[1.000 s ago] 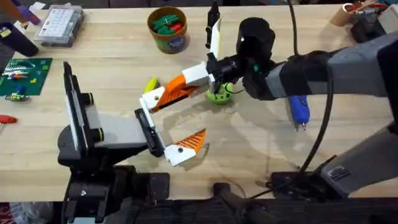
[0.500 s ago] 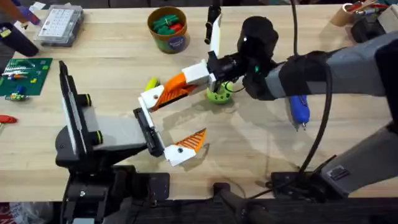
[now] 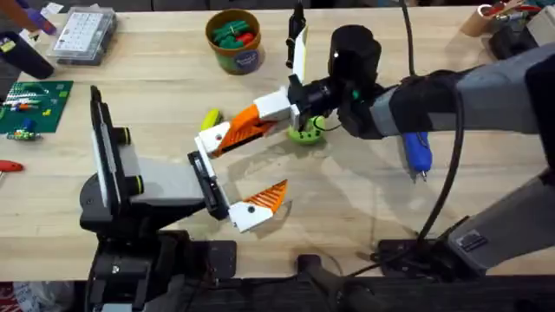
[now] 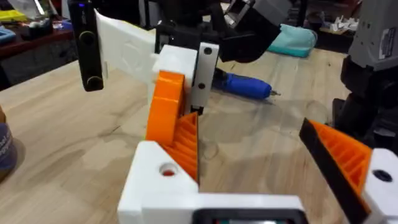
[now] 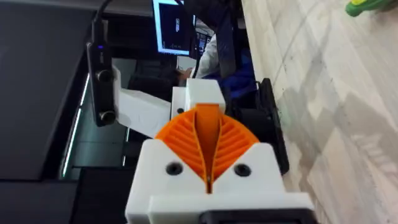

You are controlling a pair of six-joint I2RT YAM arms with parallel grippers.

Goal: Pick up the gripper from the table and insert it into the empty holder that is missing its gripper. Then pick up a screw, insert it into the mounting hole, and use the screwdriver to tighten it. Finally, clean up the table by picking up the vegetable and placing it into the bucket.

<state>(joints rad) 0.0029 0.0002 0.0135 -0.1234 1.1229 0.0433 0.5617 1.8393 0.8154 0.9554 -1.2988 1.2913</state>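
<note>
Gripper (image 3: pixel 211 139) base meets holder (image 3: pixel 205 180), seating unclear; right fingers (image 3: pixel 260 111) clamped on it; left fingers apart.

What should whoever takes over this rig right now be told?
Right claw: shut on the gripper, pressing its white block against the free end of the holder; I cannot tell whether it is seated.
Left claw: open, nothing between its fingers.
Screwdriver: lying untouched on the table.
Green vegetable and yellow vegetable: on the table, outside the bucket.
Done: gripper picked up and brought to the holder.
Left: finish the insertion, place and tighten the screw, bin the vegetables.
</note>
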